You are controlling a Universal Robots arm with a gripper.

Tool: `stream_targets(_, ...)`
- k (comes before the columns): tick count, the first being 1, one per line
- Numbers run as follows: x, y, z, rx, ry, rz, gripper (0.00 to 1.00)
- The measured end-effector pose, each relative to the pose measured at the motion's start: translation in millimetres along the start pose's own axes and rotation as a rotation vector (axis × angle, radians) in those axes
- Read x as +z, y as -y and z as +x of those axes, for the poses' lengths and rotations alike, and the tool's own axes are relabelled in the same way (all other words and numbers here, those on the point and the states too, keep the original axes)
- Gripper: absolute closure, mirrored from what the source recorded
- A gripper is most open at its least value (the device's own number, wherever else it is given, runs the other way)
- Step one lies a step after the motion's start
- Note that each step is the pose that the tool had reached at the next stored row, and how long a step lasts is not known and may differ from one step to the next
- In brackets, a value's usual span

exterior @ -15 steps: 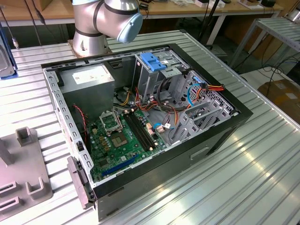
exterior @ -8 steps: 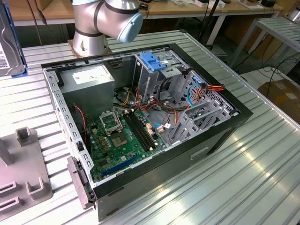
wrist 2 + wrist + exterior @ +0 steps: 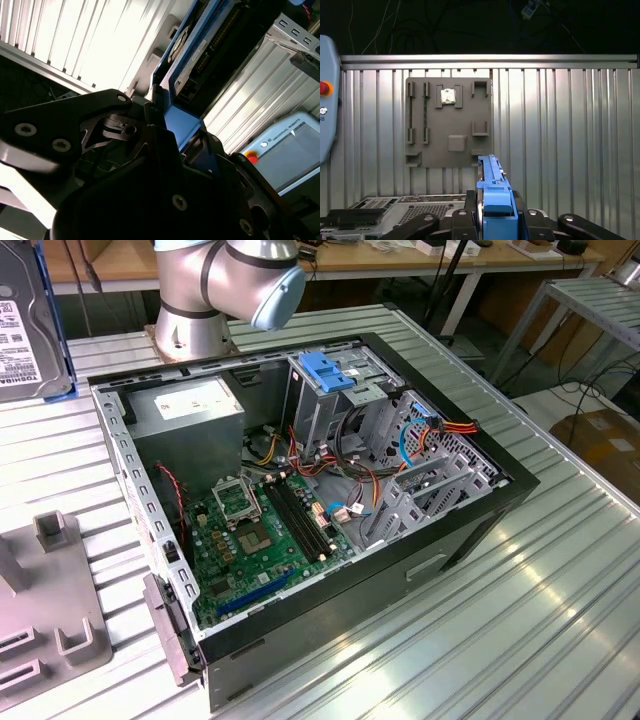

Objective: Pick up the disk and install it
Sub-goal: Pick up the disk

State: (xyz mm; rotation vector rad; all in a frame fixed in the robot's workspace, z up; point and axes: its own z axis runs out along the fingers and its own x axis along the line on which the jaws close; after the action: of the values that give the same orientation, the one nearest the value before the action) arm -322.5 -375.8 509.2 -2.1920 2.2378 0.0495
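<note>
Disk [image 3: 22, 330] gripped edge-on, gripper [image 3: 494, 212] closed across its flat faces with blue rail [image 3: 492, 180] left exposed, hanging over worktop [image 3: 580, 150] just outside open computer case [image 3: 330, 500], well apart from its drive cage [image 3: 325, 390], likely so rails can slide in unobstructed.

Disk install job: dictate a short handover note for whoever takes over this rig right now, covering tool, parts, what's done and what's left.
Grip: the tool is shut on the disk, holding it edge-on by its blue rail in both wrist views.
Parts: the disk is in the air, well clear of the grey fixture plate on the ribbed table. In the exterior view it is at that view's left, outside the open computer case.
Done: disk picked up.
Left: installing it. It is not yet in the drive cage under the blue latch.
</note>
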Motion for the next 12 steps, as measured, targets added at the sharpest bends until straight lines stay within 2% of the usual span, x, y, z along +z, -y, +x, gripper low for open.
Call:
stream_targets(7, -0.2, 7.0, 2.7, 0.0, 0.0, 0.0, 0.63)
stream_targets(12, -0.3, 9.2, 6.0, 0.0, 0.0, 0.0, 0.63)
